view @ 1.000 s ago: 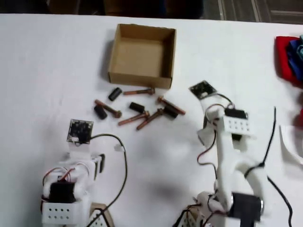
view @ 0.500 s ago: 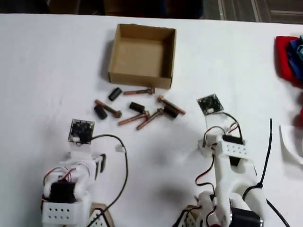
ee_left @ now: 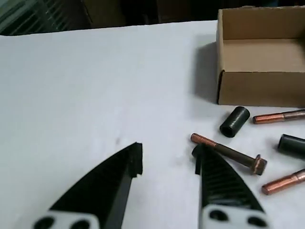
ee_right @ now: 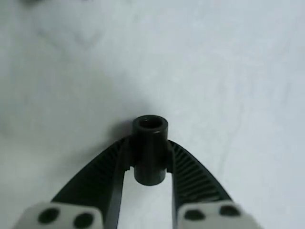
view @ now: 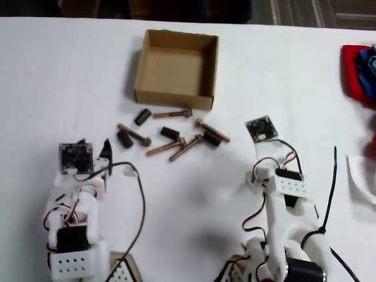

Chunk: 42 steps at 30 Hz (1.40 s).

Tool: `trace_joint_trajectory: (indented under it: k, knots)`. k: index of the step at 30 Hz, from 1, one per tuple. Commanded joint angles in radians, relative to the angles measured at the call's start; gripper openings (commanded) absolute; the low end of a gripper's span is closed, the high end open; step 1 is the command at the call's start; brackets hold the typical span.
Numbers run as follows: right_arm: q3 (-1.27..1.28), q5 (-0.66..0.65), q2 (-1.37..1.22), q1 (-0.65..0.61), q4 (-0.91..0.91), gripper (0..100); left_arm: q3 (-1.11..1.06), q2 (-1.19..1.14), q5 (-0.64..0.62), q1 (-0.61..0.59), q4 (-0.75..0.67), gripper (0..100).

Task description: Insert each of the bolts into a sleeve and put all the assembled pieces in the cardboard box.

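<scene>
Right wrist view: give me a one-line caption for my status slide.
Right pincer shut on a black sleeve, its open bore visible, against the white table.

The high camera is fixed above the table [view: 47, 70] and looks down from the arms' side, with the cardboard box [view: 178, 69] toward the far edge. The left wrist camera sits low behind the left pincer [ee_left: 167, 155] and faces forward at a shallow angle. It shares the box and nearby bolts [ee_left: 228, 153] with the high view. The right wrist camera looks steeply down, close to the table, past the right pincer [ee_right: 148, 162] and its sleeve [ee_right: 150, 143].
</scene>
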State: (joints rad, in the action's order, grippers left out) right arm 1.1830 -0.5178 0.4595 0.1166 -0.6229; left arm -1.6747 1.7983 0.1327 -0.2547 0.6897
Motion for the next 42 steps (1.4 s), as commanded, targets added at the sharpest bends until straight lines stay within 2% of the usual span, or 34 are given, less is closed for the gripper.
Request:
trace_joint_trajectory:
  k: [1, 3, 6, 8, 11, 14, 17, 19, 23, 25, 28, 30, 34, 37, 42]
  knots:
    - [0.002, 0.043, 0.025, 0.008, 0.013, 2.2, 0.015, 0.026, 0.029, 0.006, -0.061, 20]
    - [0.002, 0.044, 0.025, 0.008, 0.021, 2.2, 0.035, 0.023, 0.060, 0.025, -0.072, 20]
    - [0.002, 0.044, 0.025, 0.008, 0.021, 2.2, 0.036, 0.015, 0.252, 0.126, -0.058, 20]
    - [0.002, 0.044, 0.025, 0.008, 0.021, 2.2, 0.036, -0.034, 0.311, 0.172, -0.018, 20]
    - [0.002, 0.044, 0.025, 0.008, 0.021, 2.2, 0.067, -0.204, 0.425, 0.172, -0.015, 21]
    - [0.002, 0.044, 0.025, 0.008, 0.021, 2.2, 0.199, -0.448, 0.506, 0.164, 0.006, 21]
    - [0.002, 0.044, 0.025, 0.008, 0.019, 2.2, 0.441, -0.753, 0.588, 0.164, 0.061, 21]
    - [0.002, 0.044, 0.025, 0.008, 0.018, 2.2, 0.644, -0.999, 0.655, 0.172, 0.152, 21]
    - [0.002, 0.046, 0.025, 0.008, 0.015, 2.2, 1.139, -1.493, 0.841, 0.187, 0.525, 21]
    - [0.002, 0.048, 0.025, 0.008, 0.015, 2.2, 1.395, -1.705, 0.838, 0.187, 0.655, 21]
    - [0.002, 0.049, 0.025, 0.008, 0.015, 2.2, 1.699, -1.982, 0.841, 0.186, 0.773, 20]
    - [0.002, 0.049, 0.025, 0.008, 0.015, 2.2, 1.840, -2.124, 0.885, 0.196, 0.879, 20]
    - [0.002, 0.046, 0.025, 0.008, 0.015, 2.2, 2.074, -2.334, 1.079, 0.250, 1.028, 20]
    - [0.002, 0.046, 0.025, 0.008, 0.016, 2.2, 2.201, -2.435, 1.166, 0.284, 1.056, 20]
    - [0.002, 0.044, 0.025, 0.008, 0.016, 2.2, 2.393, -2.561, 1.200, 0.330, 1.051, 20]
